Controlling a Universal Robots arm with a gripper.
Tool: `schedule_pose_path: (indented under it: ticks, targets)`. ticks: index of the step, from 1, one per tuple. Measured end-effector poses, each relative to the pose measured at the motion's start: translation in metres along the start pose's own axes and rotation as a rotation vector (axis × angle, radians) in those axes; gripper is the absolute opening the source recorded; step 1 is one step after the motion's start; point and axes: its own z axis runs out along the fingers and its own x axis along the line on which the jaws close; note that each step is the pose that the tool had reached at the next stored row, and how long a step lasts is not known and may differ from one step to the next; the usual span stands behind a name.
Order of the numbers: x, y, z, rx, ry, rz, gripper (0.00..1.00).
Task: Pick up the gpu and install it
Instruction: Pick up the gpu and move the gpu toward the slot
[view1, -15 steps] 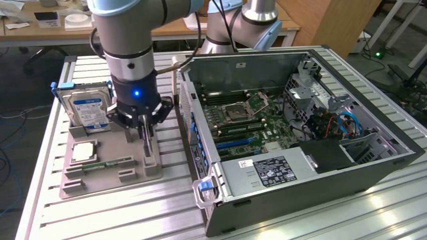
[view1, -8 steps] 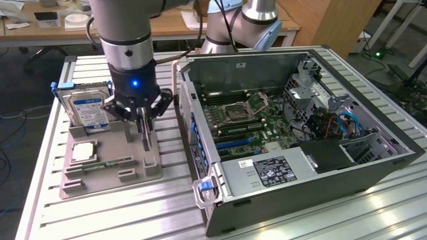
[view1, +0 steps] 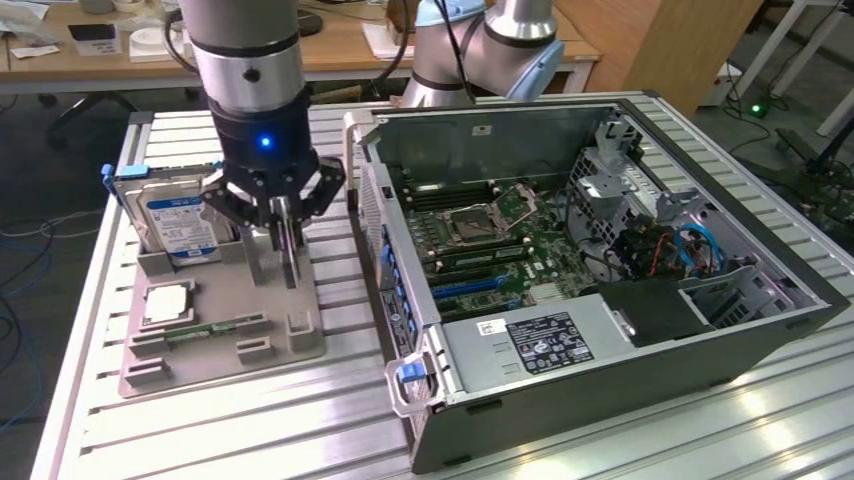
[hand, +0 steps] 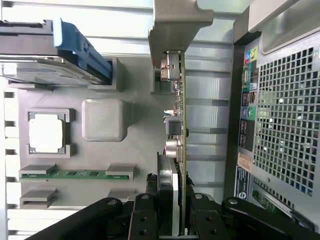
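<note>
The gpu (view1: 288, 262) is a thin card held on edge above the grey holder (view1: 240, 285), to the exterior view's left of the open computer case (view1: 601, 250). My gripper (view1: 278, 225) reaches straight down over it, shut on the card's upper edge. In the wrist view the gpu (hand: 176, 115) is seen edge-on, its silvery bracket (hand: 177, 25) at the far end. The black fingers (hand: 145, 215) press it from both sides at my gripper (hand: 172, 202). The card's fan face is hidden.
The holder carries a hard drive (view1: 180, 225) with a blue-white label, a processor chip (view1: 167, 300) and a green memory stick (view1: 214, 327). The case lies open with its motherboard (view1: 494, 240) exposed. A second robot arm (view1: 481, 50) stands behind the case.
</note>
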Motion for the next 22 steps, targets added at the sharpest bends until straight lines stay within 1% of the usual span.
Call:
schedule_pose_path:
  ticks: [13, 22]
  targets:
    - [-0.001, 0.0000, -0.0412, 0.0000, 0.0000, 0.000, 0.28]
    - [-0.001, 0.0000, -0.0660, 0.0000, 0.0000, 0.000, 0.28]
